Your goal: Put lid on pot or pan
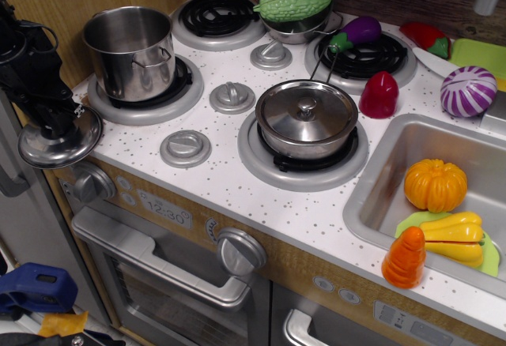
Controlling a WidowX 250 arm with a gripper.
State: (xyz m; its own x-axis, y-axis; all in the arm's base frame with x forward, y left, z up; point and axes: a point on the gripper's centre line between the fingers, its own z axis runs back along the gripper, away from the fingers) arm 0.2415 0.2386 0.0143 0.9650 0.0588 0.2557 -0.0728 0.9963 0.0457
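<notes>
Lid (59,142): off surface's left edge, near-level, pinched at knob by claw (57,127) from above, so rim stays free for seating. Pot (131,51): open, upright on front-left burner, up-right of lid. Low pan (307,118): already covered, not target.

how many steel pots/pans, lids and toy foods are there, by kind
Pots and pans: 3 – tall pot, low pan, rear bowl-like pan.
Lids: 2 – lid at the gripper, pan lid.
Toy foods: 9 at least.
Total: 14.
</notes>
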